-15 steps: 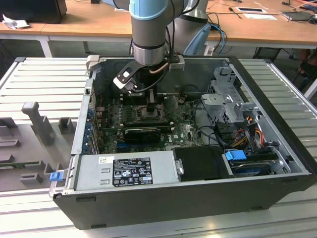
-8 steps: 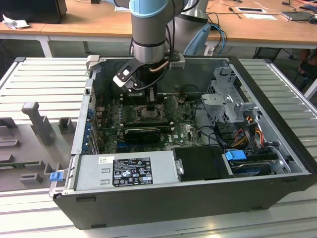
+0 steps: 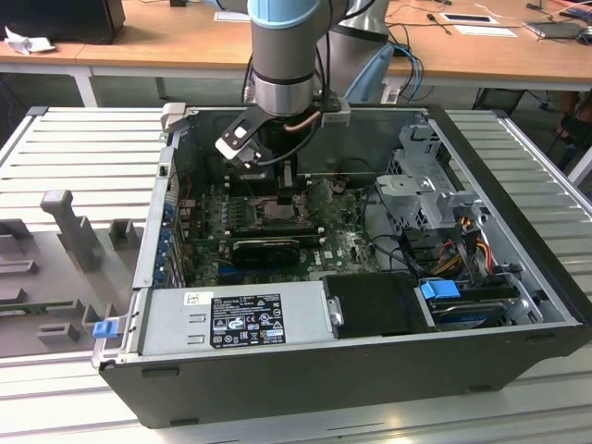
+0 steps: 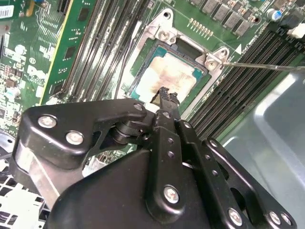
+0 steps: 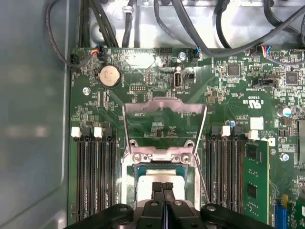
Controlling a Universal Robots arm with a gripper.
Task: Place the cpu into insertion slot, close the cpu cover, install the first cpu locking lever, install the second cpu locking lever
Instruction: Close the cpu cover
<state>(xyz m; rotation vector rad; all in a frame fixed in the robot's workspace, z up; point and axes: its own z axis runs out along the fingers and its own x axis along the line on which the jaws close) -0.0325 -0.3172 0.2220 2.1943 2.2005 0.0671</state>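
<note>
The big computer case point(image 3: 277, 388) lies open, so the arm can reach down inside. In the middle of the green board point(image 5: 228, 95), between rows of black memory slots point(image 5: 93, 176), the cpu cover point(image 5: 164, 105) is flipped up. That leaves the insertion slot point(image 5: 129, 176) open, and the cpu point(image 4: 176, 71) lies flat in it. The gripper point(image 5: 162, 187) is pinched together and empty, its tips right at the cpu. Cables point(image 5: 190, 28) run along one board edge.

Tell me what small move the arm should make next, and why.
Probably lift off and shift toward the cpu cover, which stands swung open. The cpu already lies in the insertion slot, and the gripper, jaws shut, sits just over it holding nothing.
</note>
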